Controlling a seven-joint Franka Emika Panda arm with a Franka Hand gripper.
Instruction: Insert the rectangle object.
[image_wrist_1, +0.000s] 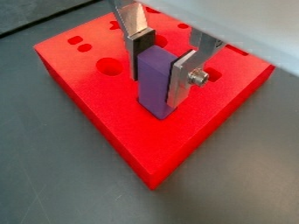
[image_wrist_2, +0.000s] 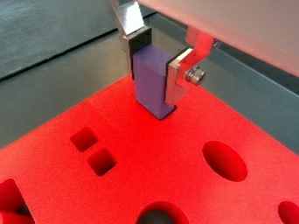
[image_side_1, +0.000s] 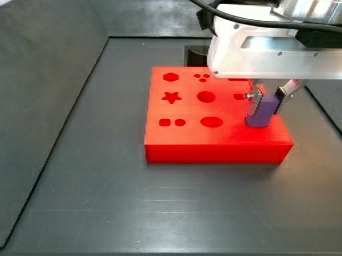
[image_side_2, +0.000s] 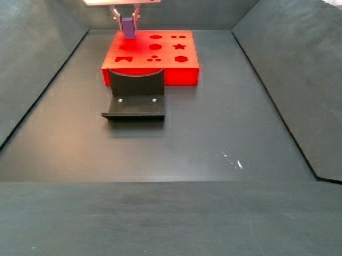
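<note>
Rectangle object (image_wrist_1: 156, 80) stands straight up, and the gripper (image_wrist_1: 163, 63) squeezes it from two sides with its flat silver fingers (image_wrist_1: 181, 77). I think it is held upright so that its small bottom end can go down into a hole of the same shape. Its bottom end meets the top of the red block (image_wrist_1: 128, 122), and in a wrist view (image_wrist_2: 155, 83) it looks as if it has just started to go in. How deep it sits I cannot tell.

In a side view the bar (image_side_1: 261, 108) is at about 3 o'clock on the block (image_side_1: 214, 140), near that edge. The star hole (image_side_1: 171, 97) and the round holes (image_side_1: 210, 122) are toward 9 o'clock, well apart from the bar.

In a side view, the bar (image_side_2: 128, 25) and gripper (image_side_2: 128, 20) are at the far end, about 11 o'clock. The dark grey curved holder (image_side_2: 135, 102) sits just in front of the block (image_side_2: 151, 65), empty.

The floor (image_side_2: 174, 200) is dark grey, flat and bare. Dark walls (image_side_2: 40, 60) stand around it like a big tray.
</note>
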